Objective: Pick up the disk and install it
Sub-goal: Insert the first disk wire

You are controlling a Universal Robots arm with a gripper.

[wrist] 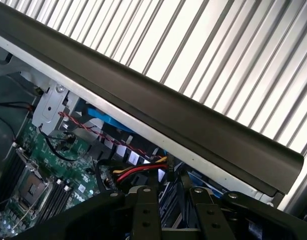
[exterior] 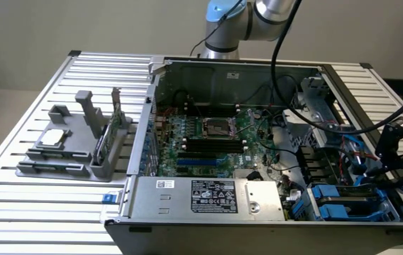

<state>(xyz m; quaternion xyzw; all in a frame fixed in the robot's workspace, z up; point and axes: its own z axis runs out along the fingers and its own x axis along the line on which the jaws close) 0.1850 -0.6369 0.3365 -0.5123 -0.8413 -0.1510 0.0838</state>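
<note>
The gripper (exterior: 402,155) is hanging over the computer case (exterior: 258,239) at the exterior view's right; I cannot tell if it's gripping. The disk (exterior: 354,202) is lying in the near bay below, so lining up squarely is looking key.

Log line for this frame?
gripper: over exterior view's right end of open case | nearest: blue carriers inside case | disk held: cannot tell

Silver tubular arm (exterior: 276,11) with a light-blue joint cap (exterior: 219,8) and black cable (exterior: 273,58).
</note>
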